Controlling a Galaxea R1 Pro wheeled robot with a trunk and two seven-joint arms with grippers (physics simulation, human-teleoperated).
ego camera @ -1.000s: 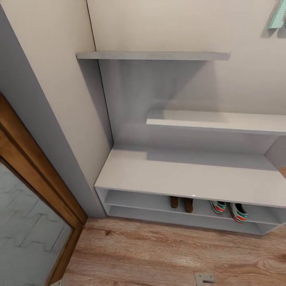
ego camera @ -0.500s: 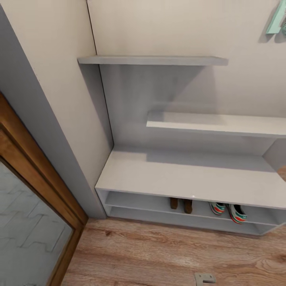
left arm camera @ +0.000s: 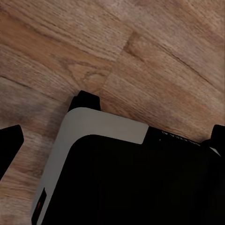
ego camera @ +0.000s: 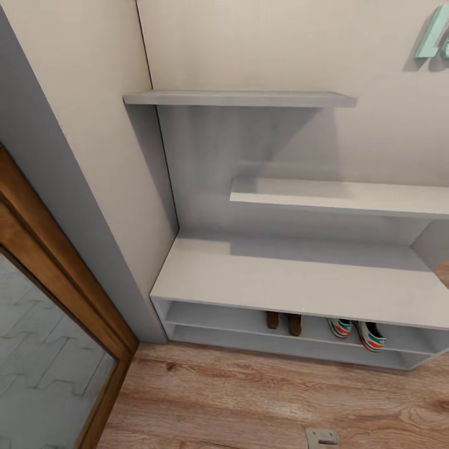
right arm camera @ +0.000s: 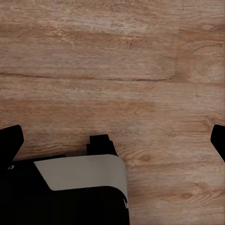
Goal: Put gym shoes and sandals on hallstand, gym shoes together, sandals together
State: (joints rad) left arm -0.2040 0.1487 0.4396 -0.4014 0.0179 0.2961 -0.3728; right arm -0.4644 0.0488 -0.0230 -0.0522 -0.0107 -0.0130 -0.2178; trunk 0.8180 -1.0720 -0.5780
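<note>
- Against the wall ahead of us stands the shoe rack (ego camera: 293, 280), a pale grey unit with a wide bench top, low shelves beneath and staggered shelves above; it runs across the head view and off its right edge.
- Below it lies the floor (ego camera: 249, 399), light brown planks, with no shoe on the stretch we can see.
- On the low shelf under the bench top sit the two gym shoes (ego camera: 357, 332), side by side and just apart (their red and green soles and heels face us).
- Their long axes run front to back, toes pointing into the rack towards the wall, heels at the shelf's front edge.
- Just left of them on the same shelf stand the two sandals (ego camera: 284, 322), dark brown and close together; they too seem to lie front to back, though the bench top hides most of them.
- We judge the task essentially done: all four are off the floor and each pair is together, so little seems left beyond backing away.
- Our left gripper (left arm camera: 110, 140) and right gripper (right arm camera: 115, 136) hang over bare planks above the robot's dark base; on each, the dark fingertips sit at opposite picture edges, so the jaws are spread wide and hold nothing.
</note>
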